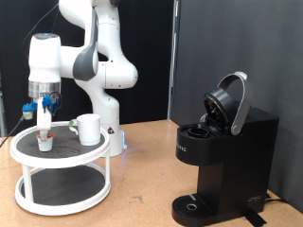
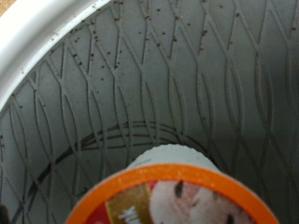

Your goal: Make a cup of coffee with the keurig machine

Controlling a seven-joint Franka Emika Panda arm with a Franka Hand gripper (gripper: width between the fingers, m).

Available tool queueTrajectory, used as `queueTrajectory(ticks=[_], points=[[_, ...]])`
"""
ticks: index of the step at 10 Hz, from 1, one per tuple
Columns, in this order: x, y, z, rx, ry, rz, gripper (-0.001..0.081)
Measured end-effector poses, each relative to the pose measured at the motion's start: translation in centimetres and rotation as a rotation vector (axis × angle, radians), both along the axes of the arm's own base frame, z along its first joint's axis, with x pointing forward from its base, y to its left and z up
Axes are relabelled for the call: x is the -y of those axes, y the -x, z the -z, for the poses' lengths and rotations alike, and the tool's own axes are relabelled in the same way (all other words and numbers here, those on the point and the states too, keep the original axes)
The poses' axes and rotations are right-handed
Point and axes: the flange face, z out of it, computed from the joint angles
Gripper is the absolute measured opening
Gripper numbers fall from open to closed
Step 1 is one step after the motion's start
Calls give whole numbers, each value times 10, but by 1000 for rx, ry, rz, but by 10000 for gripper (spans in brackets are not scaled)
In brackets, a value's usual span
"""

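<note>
Over the white tiered stand [image 1: 24, 151], my pincer [image 1: 44, 128] sits at the pod [image 2: 173, 198] (grip state: can't tell). Best to centre on it and close gently; keurig machine [image 1: 222, 156] lid is up.

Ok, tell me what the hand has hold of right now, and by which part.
It cannot be told. The hand is low over the pod on the tray's top tier. The wrist view shows the pod close below, but no fingers around it.
</note>
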Motion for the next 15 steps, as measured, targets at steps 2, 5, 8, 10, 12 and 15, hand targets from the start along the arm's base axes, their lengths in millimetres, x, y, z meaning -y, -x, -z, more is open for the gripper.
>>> queueTrajectory(ticks=[2, 5, 8, 10, 12, 15], points=[[1, -1, 4, -5, 1, 0, 734], [1, -2, 7, -5, 3, -1, 526], [1, -2, 7, -3, 3, 0, 399], [1, -2, 6, 0, -5, 8, 399], [3, -2, -3, -13, -54, 18, 399], [11, -1, -43, -24, -118, 5, 399]])
